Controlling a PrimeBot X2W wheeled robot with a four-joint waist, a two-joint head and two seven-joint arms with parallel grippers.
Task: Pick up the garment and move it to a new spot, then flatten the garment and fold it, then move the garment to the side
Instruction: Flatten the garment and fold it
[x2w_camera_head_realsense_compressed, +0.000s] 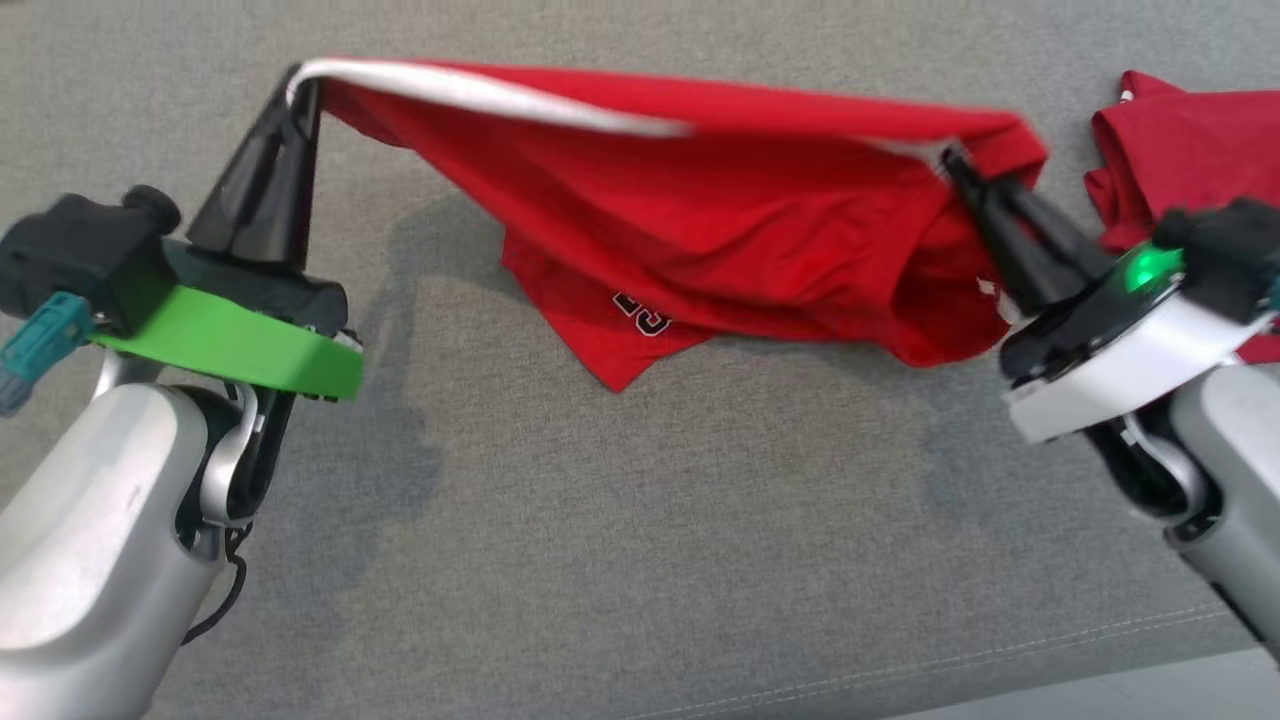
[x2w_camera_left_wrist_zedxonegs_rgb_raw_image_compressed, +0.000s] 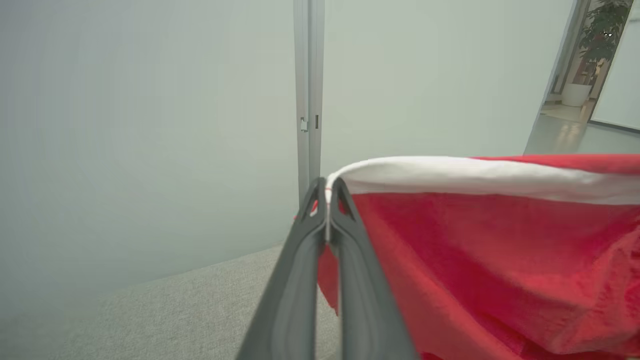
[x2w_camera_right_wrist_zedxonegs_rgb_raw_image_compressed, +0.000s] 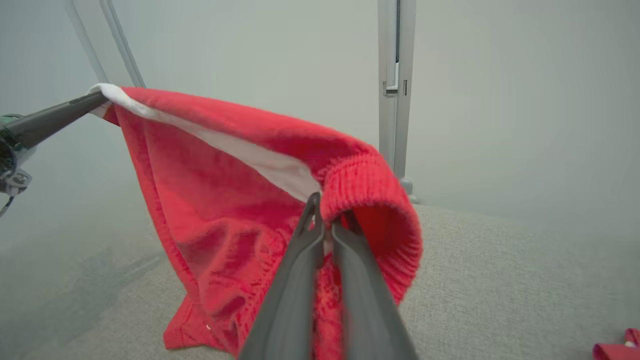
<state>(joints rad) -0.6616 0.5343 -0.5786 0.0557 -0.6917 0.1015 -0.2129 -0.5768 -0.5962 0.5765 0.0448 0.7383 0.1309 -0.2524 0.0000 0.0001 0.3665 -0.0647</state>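
The garment (x2w_camera_head_realsense_compressed: 720, 220) is red mesh cloth with a white band along its top edge and dark numbers near the bottom. It hangs stretched between both grippers above the grey surface, its lower corner resting on the fabric. My left gripper (x2w_camera_head_realsense_compressed: 300, 85) is shut on the garment's left end, seen close in the left wrist view (x2w_camera_left_wrist_zedxonegs_rgb_raw_image_compressed: 327, 192) with the garment (x2w_camera_left_wrist_zedxonegs_rgb_raw_image_compressed: 500, 250) to its right. My right gripper (x2w_camera_head_realsense_compressed: 950, 160) is shut on the right end, where the garment's ribbed red hem (x2w_camera_right_wrist_zedxonegs_rgb_raw_image_compressed: 370, 190) curls over its tips (x2w_camera_right_wrist_zedxonegs_rgb_raw_image_compressed: 325, 210).
A second red cloth (x2w_camera_head_realsense_compressed: 1180, 150) lies at the far right, behind my right wrist; a bit of it shows (x2w_camera_right_wrist_zedxonegs_rgb_raw_image_compressed: 617, 347). The grey upholstered surface (x2w_camera_head_realsense_compressed: 650, 520) spreads all around, with a seam near the front edge. Pale walls and a grey post (x2w_camera_left_wrist_zedxonegs_rgb_raw_image_compressed: 309, 90) stand behind.
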